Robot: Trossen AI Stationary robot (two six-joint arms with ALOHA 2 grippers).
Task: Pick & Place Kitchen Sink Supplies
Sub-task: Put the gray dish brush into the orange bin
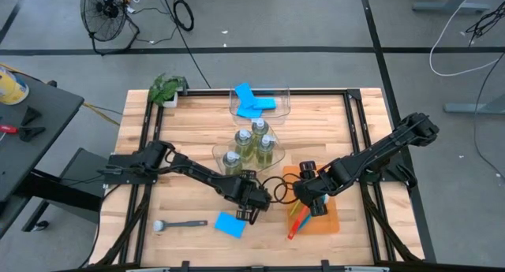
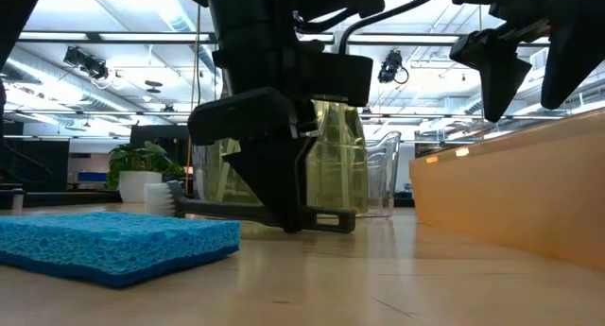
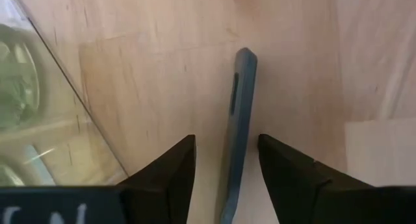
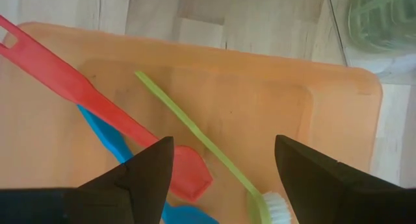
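Observation:
My left gripper (image 1: 254, 203) (image 3: 226, 143) is low over the table, just nearer than the bottle bin, and it is open. Its fingers stand on either side of a dark grey brush's handle (image 3: 239, 100), with bare wood showing on both sides. That brush lies flat on the table (image 2: 326, 218) with its white bristles (image 2: 161, 197) at the other end; in the high view the arm hides it. A second grey brush (image 1: 183, 223) and a blue sponge (image 1: 230, 225) lie near the table's near edge. My right gripper (image 1: 312, 195) (image 4: 224, 178) hangs open above the orange tray (image 4: 325, 120), over the red (image 4: 78, 87), yellow-green (image 4: 188, 130) and blue (image 4: 107, 136) brushes.
A clear bin (image 1: 246, 152) holds four pump bottles and stands just beyond my left gripper. A second clear bin (image 1: 259, 100) with blue sponges sits at the far edge, and a potted plant (image 1: 167, 88) is at the far left corner. A dark cable loops between the two grippers (image 1: 276, 189).

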